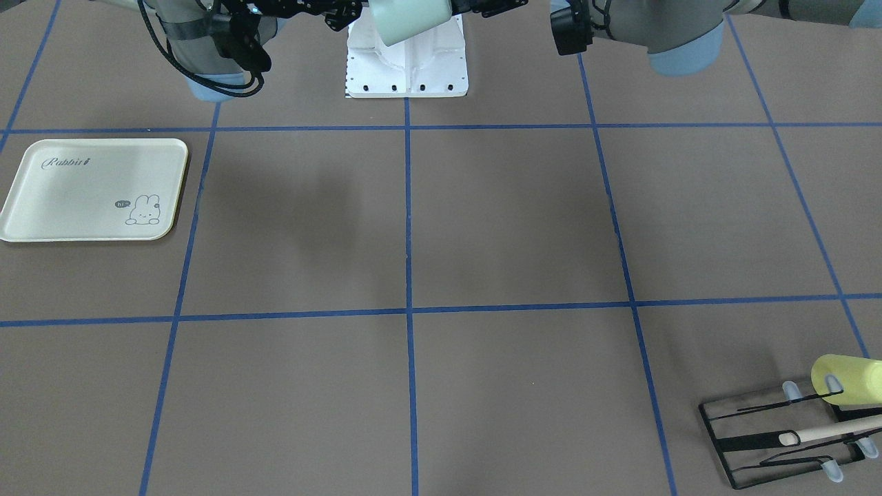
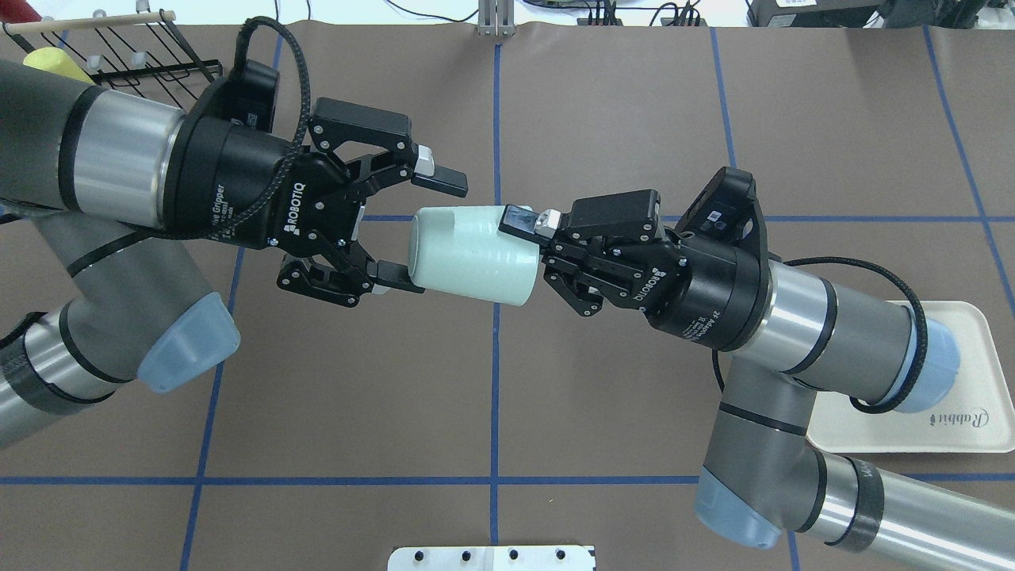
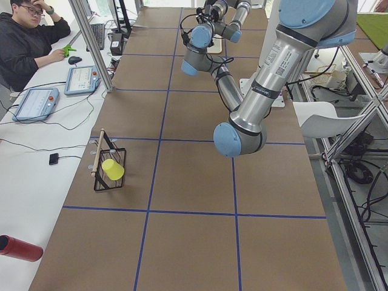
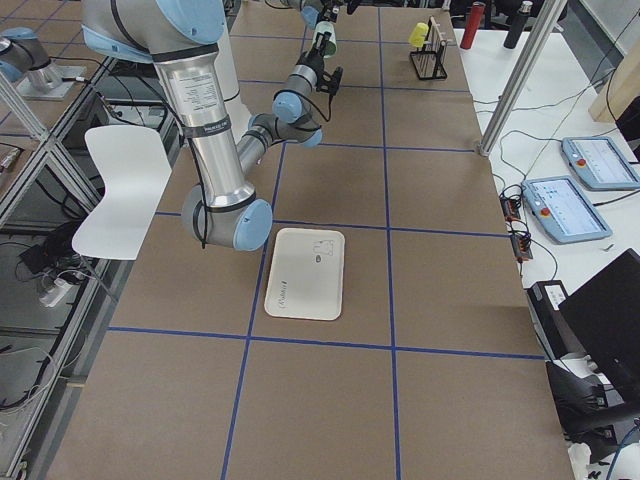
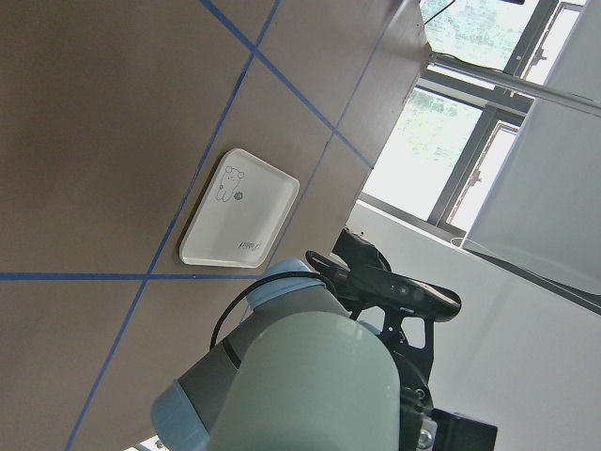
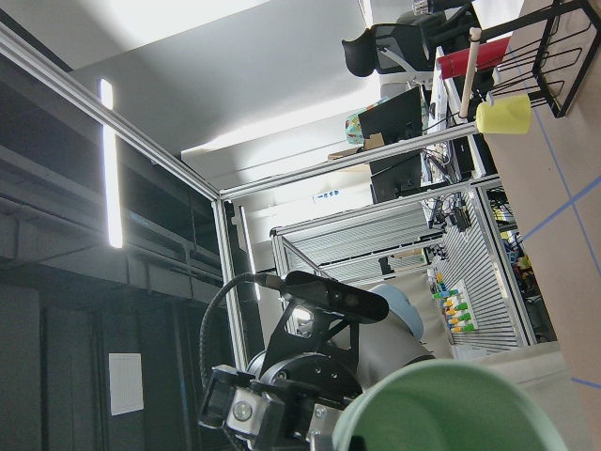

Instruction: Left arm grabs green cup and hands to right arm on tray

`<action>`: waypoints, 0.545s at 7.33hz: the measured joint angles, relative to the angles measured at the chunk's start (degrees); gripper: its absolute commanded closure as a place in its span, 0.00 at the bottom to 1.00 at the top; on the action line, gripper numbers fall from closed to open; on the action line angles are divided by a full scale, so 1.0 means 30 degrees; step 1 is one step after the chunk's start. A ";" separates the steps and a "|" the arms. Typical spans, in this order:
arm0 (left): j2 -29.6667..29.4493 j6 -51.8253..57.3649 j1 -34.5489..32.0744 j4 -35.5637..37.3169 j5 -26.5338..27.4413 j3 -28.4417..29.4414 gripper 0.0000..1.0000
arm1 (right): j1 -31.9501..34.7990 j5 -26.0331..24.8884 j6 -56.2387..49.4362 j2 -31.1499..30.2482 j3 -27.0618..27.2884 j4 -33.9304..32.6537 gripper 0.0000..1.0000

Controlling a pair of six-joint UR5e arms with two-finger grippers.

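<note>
Nearest, high over the table, in front of the robot's base: a small pale mint-green plastic tumbler [image 2: 468, 254], handleless. It is held in the air on its side, base toward the left arm, mouth toward the right arm.

The right gripper [image 2: 530, 235], black and two-fingered, is pinched on the wall at the mouth. One pad lies on the outside of the rim; the other finger is hidden. The left gripper [image 2: 427, 231], same make, stands spread wide about the base end. Its lower fingertip is touching or just beside the wall, I cannot tell which; its upper fingertip is apart. My judgement is that the tumbler hangs from the right gripper alone.

Handling, judged: light, stiff, thin-walled, smooth and likely slippery. The taper would let jaws slide toward the narrow base. A rim pinch with a moderate squeeze suits it.

Contents: a large part of the mouth shows in the right wrist view, with nothing seen inside. Lying sideways, it is presumably empty.

Farther out, on the robot's right: a cream-white rectangular tray with a rabbit drawing [image 1: 69, 207], flat on the table. Nothing is on it, and it is well apart from the tumbler.

Farthest, left corner: a black wire rack [image 1: 747, 441]. It carries a pale yellow plastic cup [image 1: 847, 379] on its side and a pale wooden rod [image 1: 834, 430].
</note>
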 measured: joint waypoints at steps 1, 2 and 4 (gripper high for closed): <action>0.0025 0.0007 -0.0008 -0.0003 -0.0014 -0.0001 0.00 | -0.0003 0.0033 0.0001 -0.0258 0.0188 0.0045 1.00; 0.0061 0.0019 -0.0038 -0.0003 -0.0028 -0.0004 0.00 | 0.0031 0.0078 -0.0025 -0.0659 0.0370 0.0106 1.00; 0.0136 0.0114 -0.0174 -0.0004 0.0009 -0.0004 0.00 | 0.0819 0.0358 -0.0183 -0.1687 0.0338 -0.0221 1.00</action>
